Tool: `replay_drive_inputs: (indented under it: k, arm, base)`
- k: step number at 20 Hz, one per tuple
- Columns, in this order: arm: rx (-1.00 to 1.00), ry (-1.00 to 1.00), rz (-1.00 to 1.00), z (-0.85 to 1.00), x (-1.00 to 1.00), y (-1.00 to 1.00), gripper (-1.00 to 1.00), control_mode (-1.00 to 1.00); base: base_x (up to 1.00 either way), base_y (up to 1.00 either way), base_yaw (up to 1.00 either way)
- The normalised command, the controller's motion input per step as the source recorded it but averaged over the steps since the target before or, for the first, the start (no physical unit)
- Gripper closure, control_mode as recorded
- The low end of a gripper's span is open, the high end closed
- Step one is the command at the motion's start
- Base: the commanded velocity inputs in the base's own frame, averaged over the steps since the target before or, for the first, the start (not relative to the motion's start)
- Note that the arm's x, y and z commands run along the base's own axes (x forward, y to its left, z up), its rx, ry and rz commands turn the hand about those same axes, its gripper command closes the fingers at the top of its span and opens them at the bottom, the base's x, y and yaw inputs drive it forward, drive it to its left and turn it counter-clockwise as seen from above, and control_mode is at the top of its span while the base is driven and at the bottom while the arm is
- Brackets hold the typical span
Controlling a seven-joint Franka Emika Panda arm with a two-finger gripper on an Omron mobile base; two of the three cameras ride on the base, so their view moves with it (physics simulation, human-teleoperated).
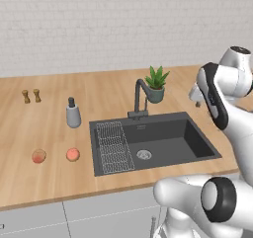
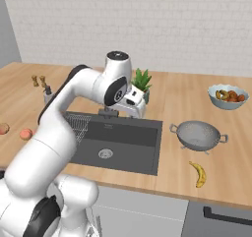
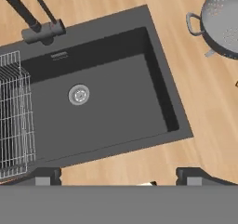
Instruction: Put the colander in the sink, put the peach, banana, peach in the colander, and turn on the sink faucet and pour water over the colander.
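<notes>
The pincer (image 3: pixel 118 176) hangs released and empty above the sink (image 3: pixel 153 56). The colander (image 2: pixel 199 134) sits on the desk right of the sink, the banana (image 2: pixel 199 174) just before it. Two peaches (image 1: pixel 72 154) lie left of the sink.

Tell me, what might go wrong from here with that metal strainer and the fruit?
The colander sits on the counter right of the sink, beyond the open gripper, so a long sideways reach may misjudge its thin rim handle. The banana lies close in front of it and could get knocked. The two peaches lie far left, meaning further long carries over the sink.
</notes>
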Motion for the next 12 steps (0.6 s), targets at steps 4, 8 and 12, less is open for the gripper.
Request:
replay_drive_inputs:
  k: [4, 8, 12]
  arm:
    - [0.00, 0.00, -0.27, -0.45, 0.00, -0.90, -1.00, -1.00]
    - [0.00, 0.00, -0.25, -0.44, 0.00, -0.76, -1.00, -1.00]
    - [0.00, 0.00, -0.20, -0.33, 0.00, -0.82, -1.00, -1.00]
  base:
    - [0.00, 0.00, 0.00]
    - [0.00, 0.00, 0.00]
    - [0.00, 0.00, 0.00]
